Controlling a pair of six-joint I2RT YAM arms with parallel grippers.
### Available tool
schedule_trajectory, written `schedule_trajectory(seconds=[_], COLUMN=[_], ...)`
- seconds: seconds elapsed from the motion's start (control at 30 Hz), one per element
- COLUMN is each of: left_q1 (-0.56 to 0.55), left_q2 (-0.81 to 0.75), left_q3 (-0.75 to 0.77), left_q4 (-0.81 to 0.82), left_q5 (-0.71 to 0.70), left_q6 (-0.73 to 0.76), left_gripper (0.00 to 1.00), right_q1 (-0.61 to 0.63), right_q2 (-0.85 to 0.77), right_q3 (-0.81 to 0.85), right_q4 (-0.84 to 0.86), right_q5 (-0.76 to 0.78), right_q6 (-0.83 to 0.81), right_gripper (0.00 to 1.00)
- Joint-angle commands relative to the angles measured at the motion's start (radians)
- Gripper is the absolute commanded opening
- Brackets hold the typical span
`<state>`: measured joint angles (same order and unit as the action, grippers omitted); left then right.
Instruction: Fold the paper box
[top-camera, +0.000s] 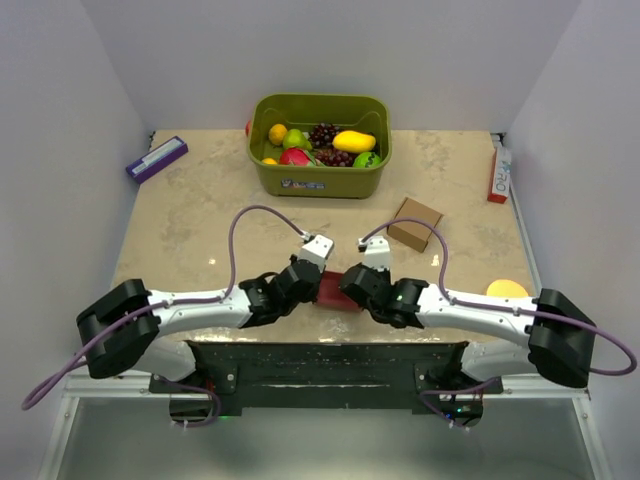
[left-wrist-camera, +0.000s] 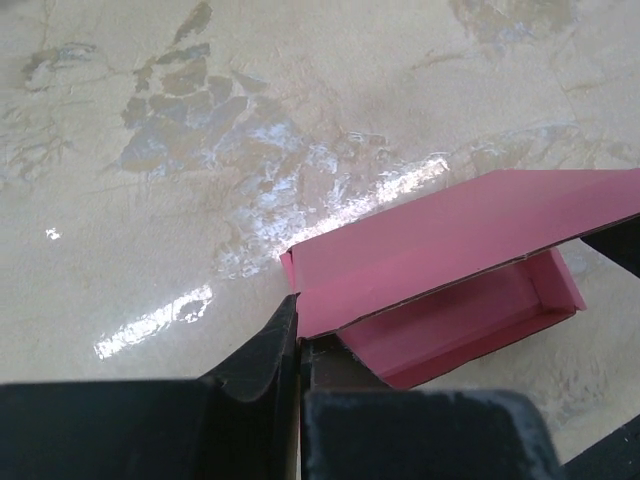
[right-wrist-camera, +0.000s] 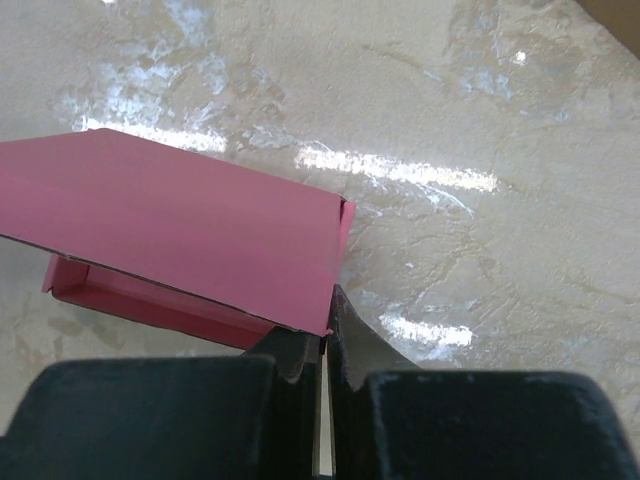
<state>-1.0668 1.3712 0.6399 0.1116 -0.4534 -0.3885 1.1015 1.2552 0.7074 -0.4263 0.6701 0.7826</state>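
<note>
The small pink-red thin-card paper box (left-wrist-camera: 440, 245) lay just ahead of both sets of fingertips, its lid (right-wrist-camera: 180, 220) ajar. The left gripper (left-wrist-camera: 300, 335) and right gripper (right-wrist-camera: 326, 340) were closed at its end corners; whether they pinched card was unclear. Uneven pushing could crumple the lid.

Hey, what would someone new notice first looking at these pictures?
The pink paper box, half folded with its lid raised, sits front and centre between the left gripper and right gripper, each shut on a lid corner. At the far middle, a green bin holds colourful fruit.
</note>
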Motion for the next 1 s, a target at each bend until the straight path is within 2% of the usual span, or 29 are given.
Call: schedule_trajectory(seconds=[0.0, 0.23, 0.4, 0.53, 0.97], left_q1=[-0.001, 0.063, 0.1, 0.117, 0.13], left_q2=[0.028, 0.104, 0.14, 0.178, 0.198], left_q3=[0.073, 0.142, 0.149, 0.141, 0.046], left_q4=[0.071, 0.152, 0.241, 0.289, 0.387], left_q5=[-0.065, -0.064, -0.054, -0.036, 0.004], left_q6=[-0.041, 0.019, 0.036, 0.016, -0.127], left_gripper=[0.0, 0.0, 0.0, 0.0, 0.0], right_q1=[0.009, -0.028, -0.089, -0.107, -0.121], right_q2=[0.055, 0.148, 0.187, 0.217, 0.28], right_q3=[0.078, 0.179, 0.193, 0.201, 0.208], right_q4=[0.043, 0.109, 0.214, 0.271, 0.307], right_q5=[0.092, 0.186, 0.177, 0.172, 0.114], right_q6=[0.049, -0.045, -0.08, -0.074, 0.029], right_gripper=[0.0, 0.0, 0.0, 0.0, 0.0])
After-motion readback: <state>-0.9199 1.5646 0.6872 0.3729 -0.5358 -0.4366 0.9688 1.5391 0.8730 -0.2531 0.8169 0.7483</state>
